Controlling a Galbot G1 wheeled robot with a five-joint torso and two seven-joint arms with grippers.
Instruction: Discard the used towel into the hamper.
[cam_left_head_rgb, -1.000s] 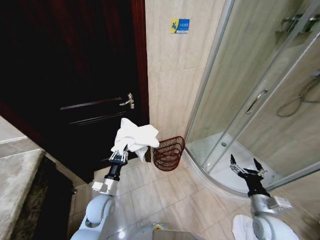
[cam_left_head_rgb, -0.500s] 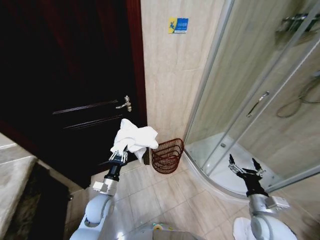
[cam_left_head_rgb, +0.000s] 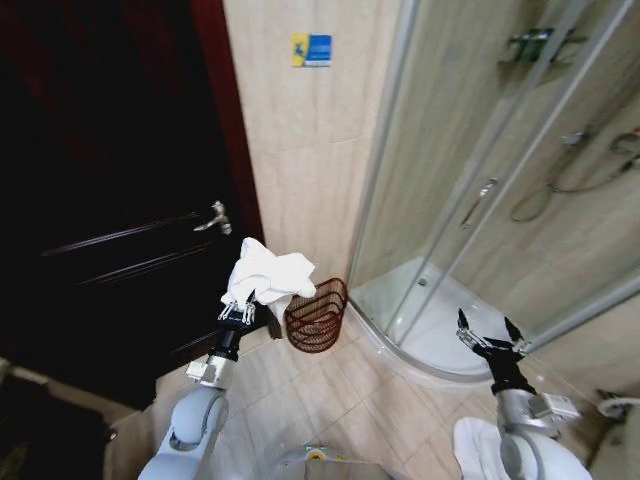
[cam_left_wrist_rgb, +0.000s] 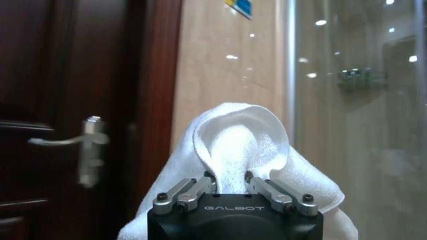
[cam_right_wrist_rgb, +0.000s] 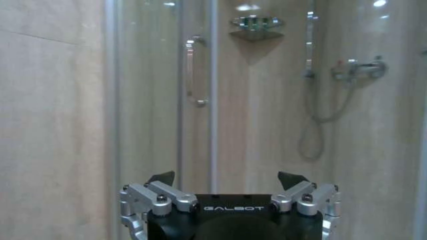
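Left gripper (cam_left_head_rgb: 238, 312) is raised with its fingers pinching a crumpled white towel (cam_left_head_rgb: 268, 279), bunched above them. The reddish-brown openwork wire hamper (cam_left_head_rgb: 316, 316) sits on the tiled floor against the beige wall, just beside the towel. Right gripper (cam_left_head_rgb: 491, 340) hangs spread wide, holding nothing, by the glass shower enclosure (cam_left_head_rgb: 470, 190).

Head camera looks forward and down from above both arms, taking in door, tiled wall and shower enclosure (cam_left_head_rgb: 480, 200). Left wrist camera sits close behind the left claw (cam_left_wrist_rgb: 230, 182), facing the door handle (cam_left_wrist_rgb: 90, 150) and wall beyond it. Right wrist camera sits close behind the right claw (cam_right_wrist_rgb: 227, 181), facing the shower enclosure, shared with the head view.
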